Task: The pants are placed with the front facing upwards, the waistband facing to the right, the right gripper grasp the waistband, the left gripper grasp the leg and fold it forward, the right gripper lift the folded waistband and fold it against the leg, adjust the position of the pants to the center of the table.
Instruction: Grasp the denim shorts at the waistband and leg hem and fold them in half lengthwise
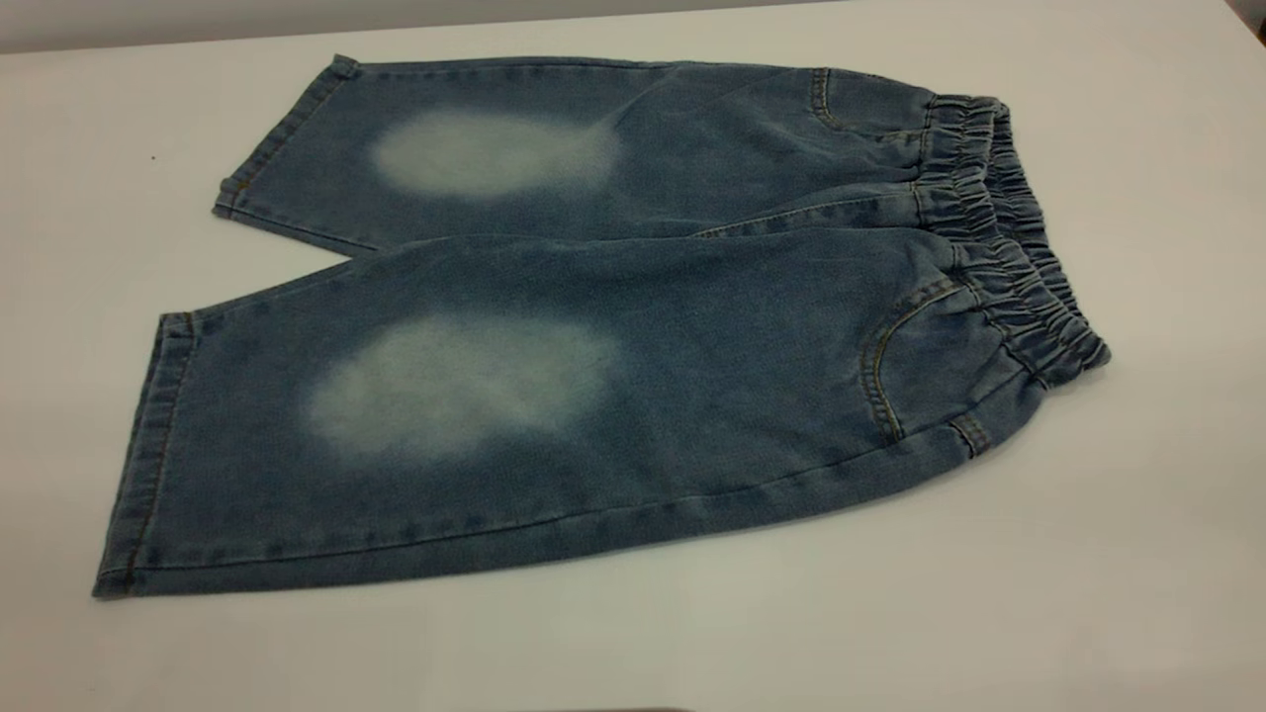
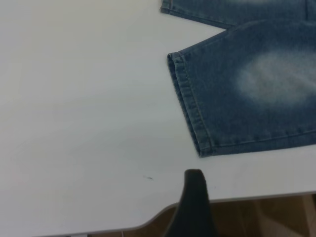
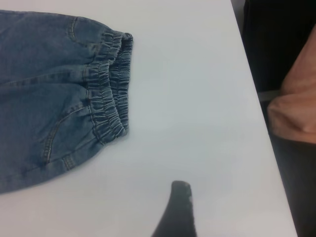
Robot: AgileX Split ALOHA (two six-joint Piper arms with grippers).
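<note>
Pants [image 1: 633, 326] flat, unfolded on table [image 1: 1137, 554]; both grippers clear, jaws wide open; right gripper [image 3: 180, 207] best pinches waistband [image 1: 1009, 247] squarely, through both layers.

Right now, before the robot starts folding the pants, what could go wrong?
1. The waistband is bunched and wrinkly, so the right gripper might pinch just one layer, and it could slip out.
2. The near leg's hem lies close to the table edge, so the left gripper might drag the pants off centre while folding.
</note>
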